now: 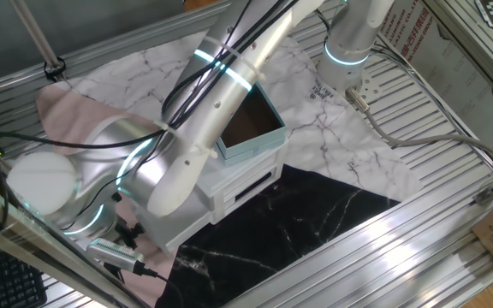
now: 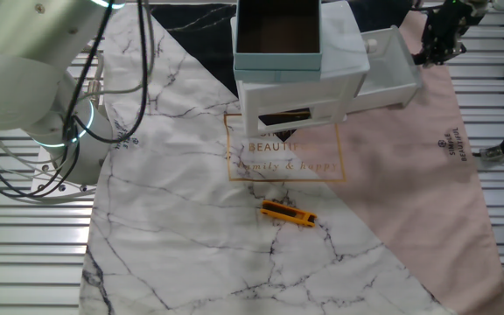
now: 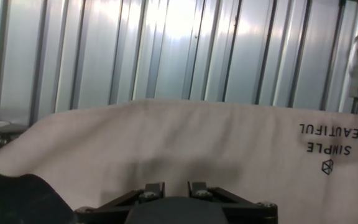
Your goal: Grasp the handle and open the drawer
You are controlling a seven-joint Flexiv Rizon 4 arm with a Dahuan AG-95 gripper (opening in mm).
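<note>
A teal box point(image 2: 278, 39) with a brown interior sat atop the white cabinet point(image 2: 300, 98). An orange-yellow tool point(image 2: 288, 213) lay on the marble-patterned cloth point(image 2: 191, 236), apart from the cabinet.

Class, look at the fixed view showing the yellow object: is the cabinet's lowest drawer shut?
No. The drawer sticks out sideways from the cabinet, showing its inside.

— Where's your drawer point(image 2: 390, 77)?
— Pulled out at the cabinet's point(image 2: 300, 103) right, gripper point(image 2: 443, 35) just beyond it.
— And the box point(image 2: 278, 39)?
— On the cabinet; a utility knife point(image 2: 288, 213) lies before it.
</note>
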